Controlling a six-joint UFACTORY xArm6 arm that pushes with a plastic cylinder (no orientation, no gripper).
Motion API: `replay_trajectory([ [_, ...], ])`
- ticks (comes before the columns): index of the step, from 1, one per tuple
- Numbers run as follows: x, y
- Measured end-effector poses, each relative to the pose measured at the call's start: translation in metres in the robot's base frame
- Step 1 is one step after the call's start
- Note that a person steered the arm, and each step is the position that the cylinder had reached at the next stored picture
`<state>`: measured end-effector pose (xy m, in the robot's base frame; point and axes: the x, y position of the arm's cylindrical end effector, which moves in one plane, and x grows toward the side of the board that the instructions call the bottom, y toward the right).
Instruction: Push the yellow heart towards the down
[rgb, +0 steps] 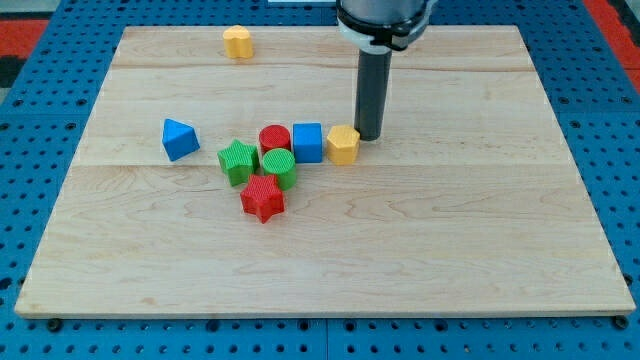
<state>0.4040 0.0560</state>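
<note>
**The yellow heart (238, 42) is found alone near the top edge of the wooden board (450, 250), well apart from my tip (368, 137).**

My tip, a bare rod end by which nothing is held, is set just beside the yellow hexagon (342, 145), on its right in the view. The heart is judged to be light, rigid and easily slid. It cannot be gripped, so contact is best made centrally on its upper side, lest it be turned or slip aside.
</note>
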Motion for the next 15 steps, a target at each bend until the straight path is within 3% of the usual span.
replay_trajectory([
  [2, 0.021, -0.053],
  [4, 0.029, -0.014],
  [6, -0.069, -0.024],
  [8, -0.205, -0.117],
  [9, -0.211, -0.154],
  [10, -0.179, -0.185],
  [11, -0.177, -0.214],
  [15, -0.131, -0.134],
])
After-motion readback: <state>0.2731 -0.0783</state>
